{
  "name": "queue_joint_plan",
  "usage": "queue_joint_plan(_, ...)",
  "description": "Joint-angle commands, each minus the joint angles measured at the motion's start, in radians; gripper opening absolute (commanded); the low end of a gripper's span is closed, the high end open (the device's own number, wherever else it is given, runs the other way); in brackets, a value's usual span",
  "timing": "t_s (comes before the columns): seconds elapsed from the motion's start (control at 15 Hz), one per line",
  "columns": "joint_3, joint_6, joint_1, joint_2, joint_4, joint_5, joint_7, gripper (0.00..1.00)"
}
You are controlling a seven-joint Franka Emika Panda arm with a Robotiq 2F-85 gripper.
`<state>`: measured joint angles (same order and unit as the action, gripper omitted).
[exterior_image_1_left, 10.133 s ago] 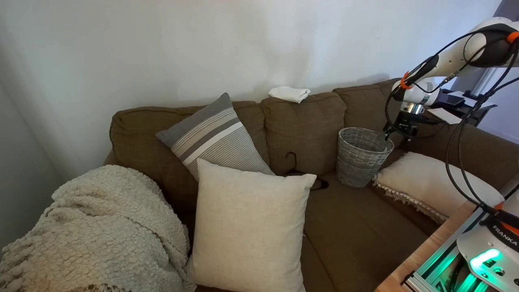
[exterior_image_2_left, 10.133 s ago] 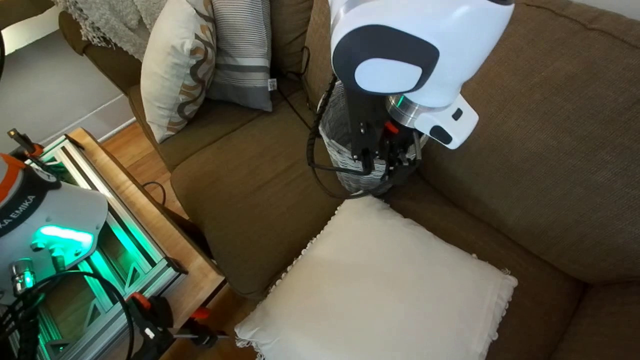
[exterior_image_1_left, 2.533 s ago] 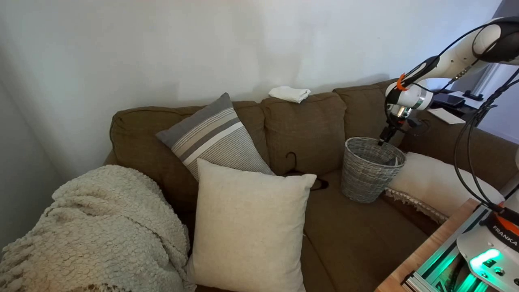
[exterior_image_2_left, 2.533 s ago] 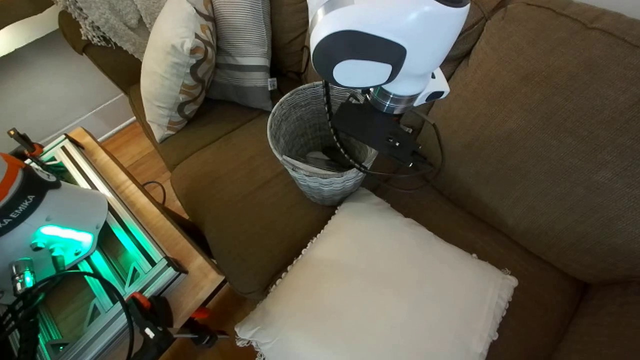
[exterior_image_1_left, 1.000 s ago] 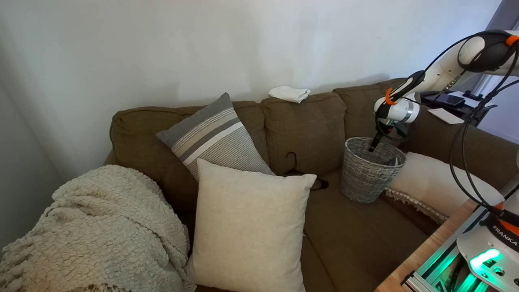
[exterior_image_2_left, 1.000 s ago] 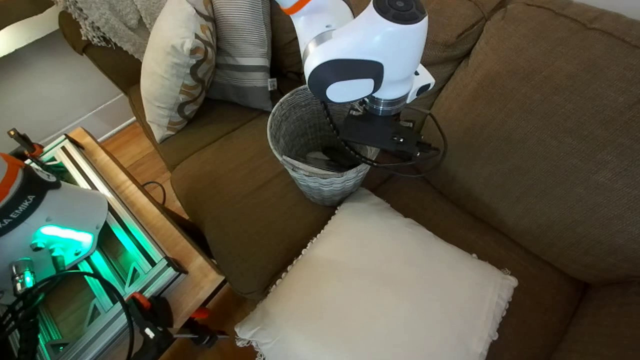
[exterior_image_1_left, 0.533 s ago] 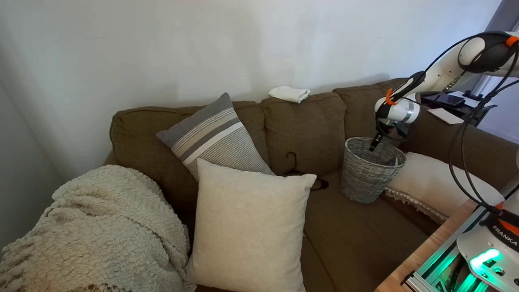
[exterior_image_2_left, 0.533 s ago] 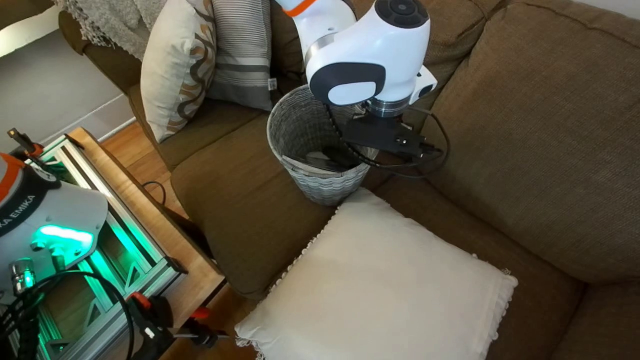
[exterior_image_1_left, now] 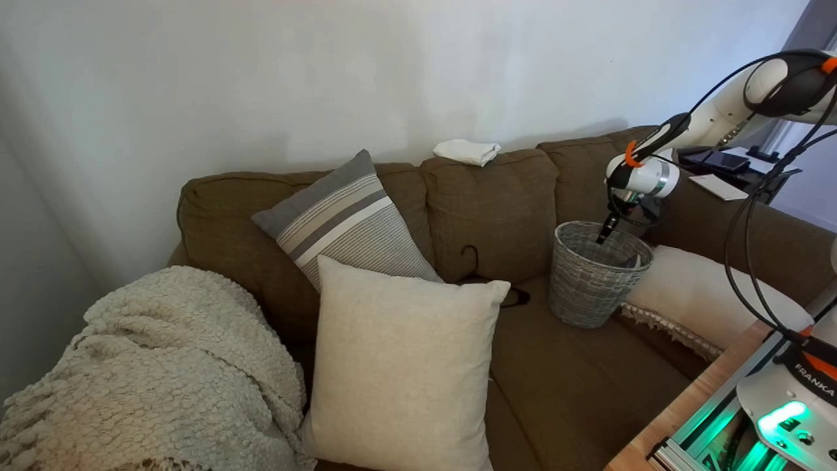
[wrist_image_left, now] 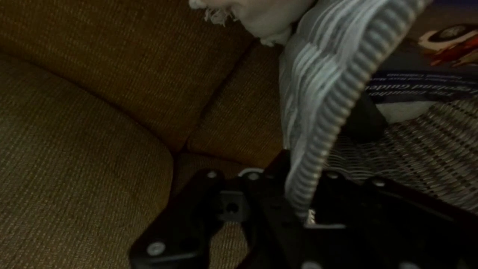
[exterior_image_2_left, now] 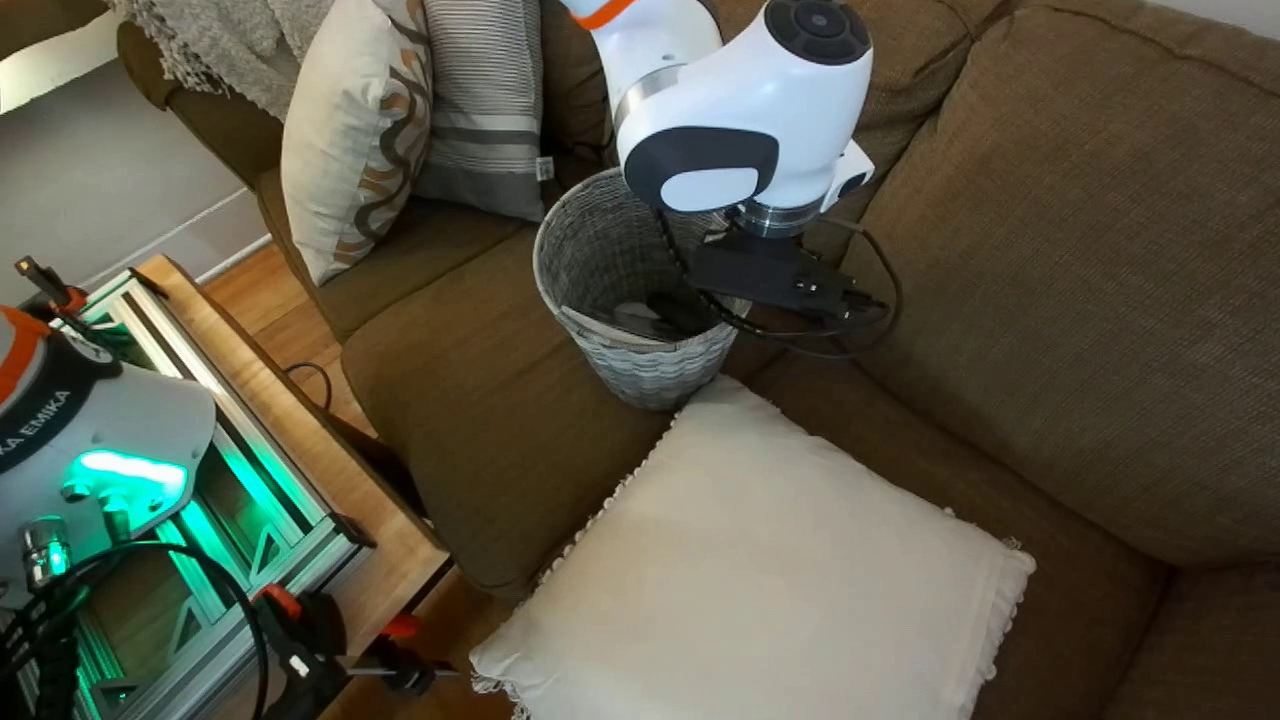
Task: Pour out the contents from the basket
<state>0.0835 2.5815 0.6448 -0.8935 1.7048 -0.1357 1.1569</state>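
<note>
The grey woven basket (exterior_image_1_left: 588, 288) stands upright on the sofa seat in both exterior views. My gripper (wrist_image_left: 303, 175) reaches down over its rim in the wrist view, one finger on each side of the wall. The jaws are shut on that rim, and the fingertips are partly lost in shadow. Of the contents, a printed booklet (wrist_image_left: 418, 86) with a pale piece (wrist_image_left: 405, 111) below it and a dark object (wrist_image_left: 364, 121) show inside the basket. An exterior view shows dark flat contents (exterior_image_2_left: 645, 320) low in the basket; the arm covers part of the opening.
A cream fringed pillow (exterior_image_2_left: 760, 560) lies against the basket's side. Further along the sofa are a striped grey pillow (exterior_image_1_left: 366, 229), a large cream pillow (exterior_image_1_left: 405, 360), a dark hanger (exterior_image_1_left: 520, 297) and a fluffy blanket (exterior_image_1_left: 163, 366). The sofa back (exterior_image_2_left: 1100, 250) rises behind.
Over the last second the jaws have closed on the rim, and the basket has shifted very slightly. Compared with ten seconds ago, it stands further forward from the sofa back.
</note>
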Motion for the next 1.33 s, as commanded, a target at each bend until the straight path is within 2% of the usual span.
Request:
queue_joint_plan(0.0,0.072,-0.169,0.078,0.047,0.0,-0.051,0.093,0.02)
queue_joint_plan(0.33,0.09,-0.374,0.138,0.185,0.03,-0.165,0.231,0.03)
queue_joint_plan(0.53,0.054,-0.473,0.138,0.265,0.027,-0.222,0.256,0.03)
queue_joint_plan(0.8,-0.026,-0.305,0.075,0.43,0.103,-0.257,0.183,0.03)
queue_joint_plan(1.07,-0.14,-0.17,-0.031,0.579,0.163,-0.155,0.033,0.03)
queue_joint_plan(1.27,-0.234,-0.09,-0.118,0.598,0.143,-0.032,-0.126,0.03)
